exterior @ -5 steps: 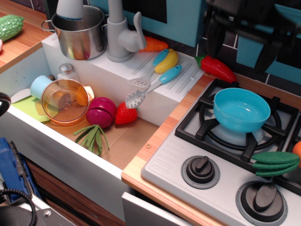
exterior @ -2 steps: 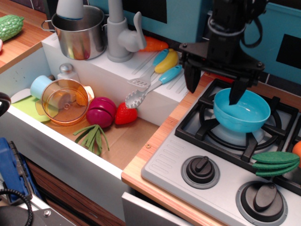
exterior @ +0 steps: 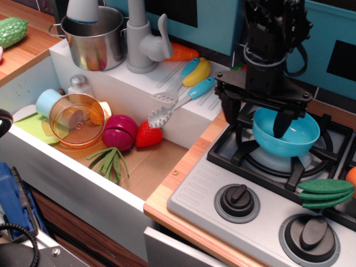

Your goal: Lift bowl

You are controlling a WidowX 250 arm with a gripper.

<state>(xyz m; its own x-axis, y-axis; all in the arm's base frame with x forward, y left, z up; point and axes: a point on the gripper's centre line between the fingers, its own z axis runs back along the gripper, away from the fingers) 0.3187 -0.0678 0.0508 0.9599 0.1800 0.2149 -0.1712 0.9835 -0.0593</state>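
Note:
A blue bowl (exterior: 295, 139) sits upright on the back left burner of the toy stove (exterior: 261, 167). My black gripper (exterior: 256, 123) is open and reaches down over the bowl's left rim. One finger (exterior: 229, 114) stands outside the rim on the left. The other finger (exterior: 282, 123) is inside the bowl. The jaws straddle the rim with a gap on each side. The bowl rests on the grate.
Green toy beans (exterior: 327, 193) lie on the stove at the right. A red pepper (exterior: 236, 69) is partly hidden behind the arm. The sink (exterior: 139, 167) at the left holds an orange cup (exterior: 76, 119), a strawberry (exterior: 147, 135) and other toys. A pot (exterior: 94, 39) and a tap (exterior: 142, 39) stand behind.
The gripper came down from the top of the view and now stands lower, with its open fingers on either side of the bowl's left rim. The bowl has not moved.

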